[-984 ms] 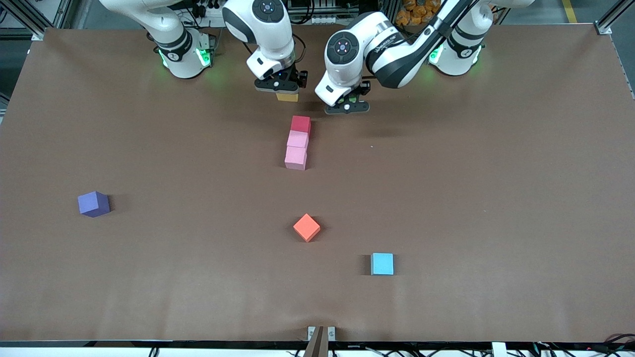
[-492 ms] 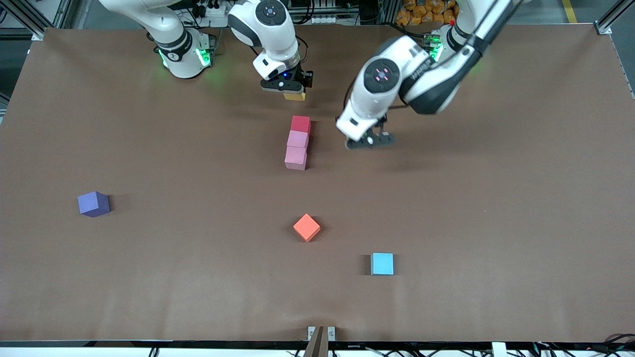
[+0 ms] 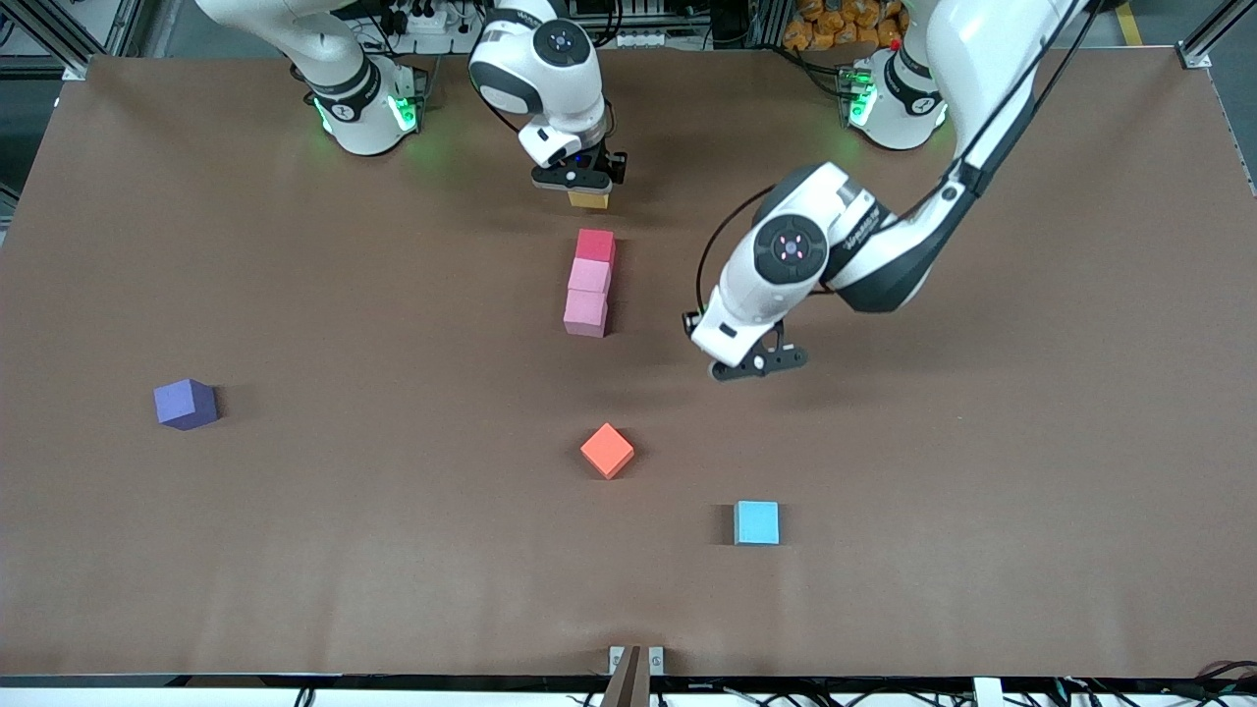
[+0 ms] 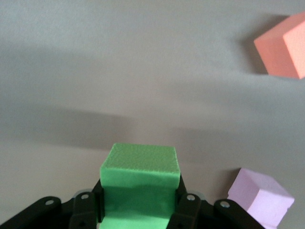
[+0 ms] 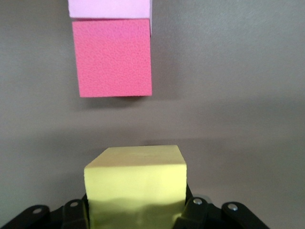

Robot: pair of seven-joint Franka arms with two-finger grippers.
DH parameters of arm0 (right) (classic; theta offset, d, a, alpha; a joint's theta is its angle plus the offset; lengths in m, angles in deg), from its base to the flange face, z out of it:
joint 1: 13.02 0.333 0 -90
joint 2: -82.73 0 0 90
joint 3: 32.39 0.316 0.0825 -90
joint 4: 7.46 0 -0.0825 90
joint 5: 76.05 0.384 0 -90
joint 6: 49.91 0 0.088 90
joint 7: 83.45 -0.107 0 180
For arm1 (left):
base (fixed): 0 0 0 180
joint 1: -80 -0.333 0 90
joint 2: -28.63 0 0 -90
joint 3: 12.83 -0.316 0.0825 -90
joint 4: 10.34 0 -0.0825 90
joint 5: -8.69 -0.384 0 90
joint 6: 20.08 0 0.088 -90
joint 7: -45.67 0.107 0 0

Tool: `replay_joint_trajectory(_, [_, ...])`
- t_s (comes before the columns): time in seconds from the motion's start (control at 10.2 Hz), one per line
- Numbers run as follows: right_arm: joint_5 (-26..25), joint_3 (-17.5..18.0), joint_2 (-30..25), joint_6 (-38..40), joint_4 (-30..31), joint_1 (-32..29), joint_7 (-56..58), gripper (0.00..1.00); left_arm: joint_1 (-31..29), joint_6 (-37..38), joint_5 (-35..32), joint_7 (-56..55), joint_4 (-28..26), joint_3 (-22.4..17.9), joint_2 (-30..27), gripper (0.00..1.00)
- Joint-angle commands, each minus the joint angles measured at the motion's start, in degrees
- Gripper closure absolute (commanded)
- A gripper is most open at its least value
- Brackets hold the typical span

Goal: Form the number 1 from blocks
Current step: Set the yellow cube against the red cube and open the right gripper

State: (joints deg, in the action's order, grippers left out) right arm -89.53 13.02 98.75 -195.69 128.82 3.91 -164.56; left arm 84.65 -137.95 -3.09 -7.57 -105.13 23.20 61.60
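Blocks: three sit touching in a short column mid-table, toward the robots' bases. Red block [image 3: 595, 244] is farthest from the front cam, then pink block [image 3: 589, 275], then second pink block [image 3: 585, 313] nearest the cam. Column leans a bit, not dead straight.

Yellow block [image 3: 588, 199] is clamped in the right gripper [image 3: 579, 182], w/ the gripper over the table just past the red end of the column, a small gap between yellow and red. Right wrist view confirms: yellow block [image 5: 136, 183] pinched between both fingers, red block [image 5: 112, 57] ahead w/ a pink one touching it.

Green block [image 4: 139, 183] is held in the left gripper [image 3: 758, 365], fingers closed on its sides; only the wrist view shows it, front view hides it under the hand. The left gripper hangs over bare table beside the column's pink end, toward the left arm's end. Left wrist view also catches a pink block corner and the orange one.

Loose blocks: orange block [image 3: 607, 451] lies nearer the front cam than the column, turned diagonal. Light blue block [image 3: 757, 522] is nearer still, toward the left arm's end. Purple block [image 3: 186, 404] sits alone, well apart, toward the right arm's end.

All on a brown table [image 3: 982, 442].
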Motion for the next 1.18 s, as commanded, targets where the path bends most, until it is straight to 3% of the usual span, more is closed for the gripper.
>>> replay_joint_trajectory(0.0, [-6.36, -2.34, 5.31, -0.03, -3.73, 2.04, -4.49, 1.0, 1.33, -0.42, -3.94, -1.42, 5.66, -0.7, 4.47, 1.0])
replay_joint_trajectory(0.59, [-10.86, -4.63, 9.72, -0.12, -6.46, 3.71, -5.9, 1.0, 3.79, -5.09, -6.49, -1.43, 9.1, -2.28, 6.05, 1.0])
replay_joint_trajectory(0.79, [-12.96, -5.94, 11.04, -0.12, -7.51, 4.42, -6.6, 1.0, 6.59, -5.44, -6.85, -1.52, 9.71, -5.51, 6.15, 1.0])
replay_joint_trajectory(1.08, [-19.03, -7.08, 13.5, -0.2, -8.83, 4.51, -10.99, 1.0, 6.87, -5.44, -6.93, -1.43, 9.81, -5.88, 6.06, 1.0])
